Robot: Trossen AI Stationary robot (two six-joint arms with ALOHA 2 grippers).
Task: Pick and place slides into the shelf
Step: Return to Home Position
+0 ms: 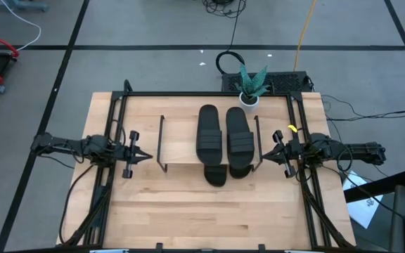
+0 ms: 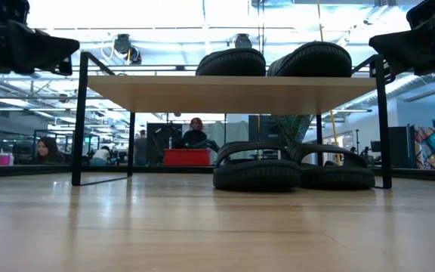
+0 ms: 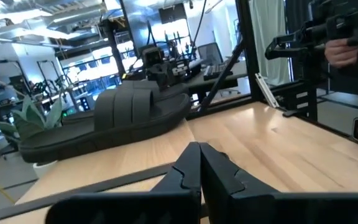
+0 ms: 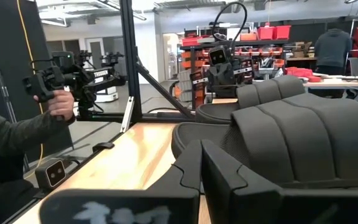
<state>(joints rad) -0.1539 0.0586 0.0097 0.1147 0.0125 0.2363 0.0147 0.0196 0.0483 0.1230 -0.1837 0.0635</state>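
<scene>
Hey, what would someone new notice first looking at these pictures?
Two black slides lie side by side on top of the small wooden shelf mid-table, with another pair tucked beneath it. The left gripper and right gripper flank the shelf, both shut and empty.

You have the shelf (image 1: pixel 181 144) standing in the middle of the scene, slightly toward the far side. Its light wooden top board sits level on thin black wire side frames. On the right half of that board lie the upper left slide (image 1: pixel 209 131) and the upper right slide (image 1: pixel 240 133). They are all black, soles down, ribbed straps up, running near to far side by side. Beneath the board sit the lower left slide (image 2: pixel 257 172) and the lower right slide (image 2: pixel 334 172), close together, with their ends poking out past the shelf's near edge.
</scene>
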